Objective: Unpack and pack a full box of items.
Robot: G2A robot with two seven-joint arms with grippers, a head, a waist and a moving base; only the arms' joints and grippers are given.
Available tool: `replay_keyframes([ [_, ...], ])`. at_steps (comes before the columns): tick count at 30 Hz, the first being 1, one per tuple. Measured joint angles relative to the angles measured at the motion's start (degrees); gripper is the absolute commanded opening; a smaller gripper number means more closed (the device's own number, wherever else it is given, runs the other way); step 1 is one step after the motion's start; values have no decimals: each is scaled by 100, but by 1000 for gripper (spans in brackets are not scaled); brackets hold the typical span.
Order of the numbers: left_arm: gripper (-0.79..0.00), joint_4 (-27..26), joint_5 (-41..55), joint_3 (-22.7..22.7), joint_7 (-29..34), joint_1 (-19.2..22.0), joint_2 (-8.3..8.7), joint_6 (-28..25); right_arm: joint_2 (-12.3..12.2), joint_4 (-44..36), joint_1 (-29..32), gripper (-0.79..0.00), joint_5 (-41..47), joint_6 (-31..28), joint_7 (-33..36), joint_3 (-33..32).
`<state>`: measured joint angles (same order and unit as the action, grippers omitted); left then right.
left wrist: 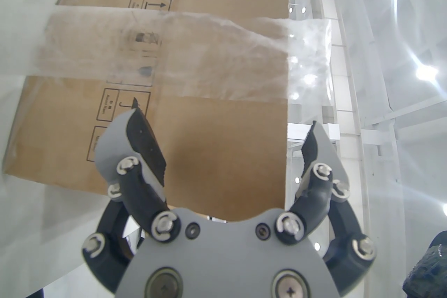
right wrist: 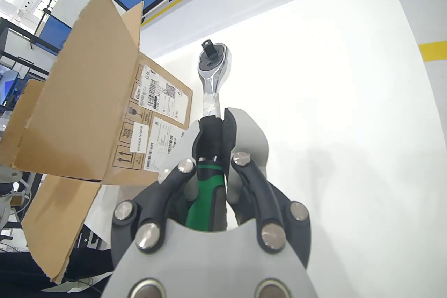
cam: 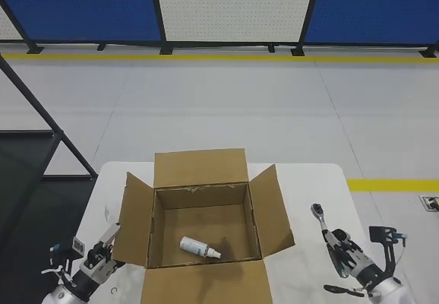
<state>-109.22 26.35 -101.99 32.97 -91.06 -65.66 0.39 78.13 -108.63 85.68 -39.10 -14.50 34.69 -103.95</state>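
White table [cam: 311, 182] with open cardboard box [cam: 204, 220] at its middle

Cut off at the top view's lower edge: near flap of the box [cam: 200, 167]. Hidden inside the right gripper [right wrist: 216, 124]: much of the handle of the wrench [right wrist: 211, 75].

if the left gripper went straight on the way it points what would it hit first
Probably the clear plastic strip, then the cardboard box: the open left gripper faces its outer wall, with the strip seen between them; depth unclear.

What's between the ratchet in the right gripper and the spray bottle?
Top view: the box's right wall and open flap stand between ratchet and spray bottle, plus a bare strip of table.
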Motion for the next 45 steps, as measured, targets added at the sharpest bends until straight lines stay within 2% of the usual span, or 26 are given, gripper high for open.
replay_keyframes([
  [12, 0, -48, 2, -53, -8, -88, 12, -34, -89, 1196, -358, -785, -245, 155, -353, 117],
  [25, 0, -147, 26, -98, -40, -224, 18, -77, -224, 2809, -848, -785, -195, -566, -1003, -4],
  [34, 0, -206, 6, -92, -91, -293, 18, -115, -289, 3177, -980, -782, -266, -713, -1253, 88],
  [35, 0, -210, 4, -88, -94, -297, 18, -119, -294, 3175, -980, -714, -276, -699, -1258, 98],
  [38, 0, -219, 2, -77, -106, -310, 17, -141, -313, 3155, -974, -619, -283, -670, -1262, 124],
  [39, 0, -219, 4, -74, -110, -313, 17, -145, -319, 3147, -971, -480, -284, -661, -1261, 129],
  [42, 0, -217, 20, -66, -120, -323, 16, -156, -339, 3109, -959, -403, -258, -626, -1241, 134],
  [45, 0, -216, 20, -65, -122, -337, 16, -172, -362, 2997, -905, -277, -209, -636, -1260, 120],
])
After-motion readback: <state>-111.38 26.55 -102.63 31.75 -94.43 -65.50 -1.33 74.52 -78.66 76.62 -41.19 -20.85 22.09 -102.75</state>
